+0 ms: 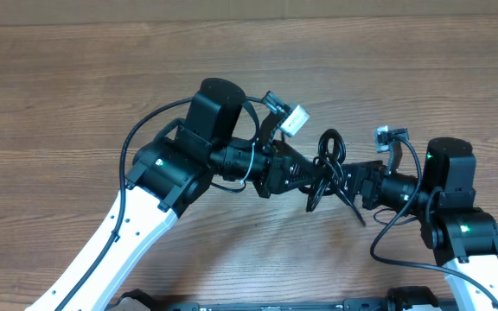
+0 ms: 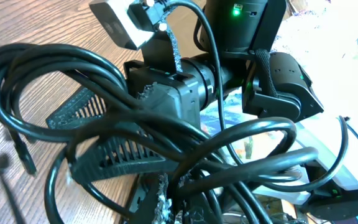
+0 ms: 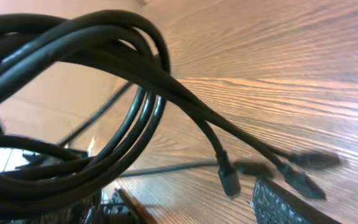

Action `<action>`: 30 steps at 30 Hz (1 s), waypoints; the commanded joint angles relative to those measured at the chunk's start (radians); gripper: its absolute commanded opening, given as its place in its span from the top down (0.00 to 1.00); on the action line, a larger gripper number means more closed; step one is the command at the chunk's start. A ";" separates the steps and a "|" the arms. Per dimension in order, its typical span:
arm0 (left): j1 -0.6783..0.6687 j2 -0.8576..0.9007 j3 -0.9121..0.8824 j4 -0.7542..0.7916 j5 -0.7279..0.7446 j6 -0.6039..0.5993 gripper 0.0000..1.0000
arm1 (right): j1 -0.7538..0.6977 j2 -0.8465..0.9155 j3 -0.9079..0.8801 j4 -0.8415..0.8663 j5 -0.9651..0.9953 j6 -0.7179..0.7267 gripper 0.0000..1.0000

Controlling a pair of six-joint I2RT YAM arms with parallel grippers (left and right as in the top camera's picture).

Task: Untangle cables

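Note:
The cables are a bunch of thin black cords in loops, held up over the wooden table between my two arms. My left gripper is shut on the bunch; in the left wrist view its jaws pinch strands of the cables at the bottom edge. My right gripper is open right beside the bunch, its two ribbed fingers spread among the loops. In the right wrist view the loops fill the left side. Four plug ends hang high above the table between the open fingers.
The wooden table spreads on all sides. Each arm's own thicker black wire and white wrist camera sit close to the bunch. The two arms nearly touch at the middle.

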 commanded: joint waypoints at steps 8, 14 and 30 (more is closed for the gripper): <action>0.083 -0.024 0.017 0.003 0.077 0.023 0.96 | -0.003 0.004 0.005 -0.026 0.191 0.062 0.18; 0.154 -0.024 0.017 -0.005 0.077 0.023 0.96 | -0.004 0.004 0.005 -0.073 0.307 0.080 0.10; 0.176 -0.024 0.017 -0.031 -0.028 0.046 0.96 | -0.004 0.004 0.005 -0.053 0.129 -0.095 0.00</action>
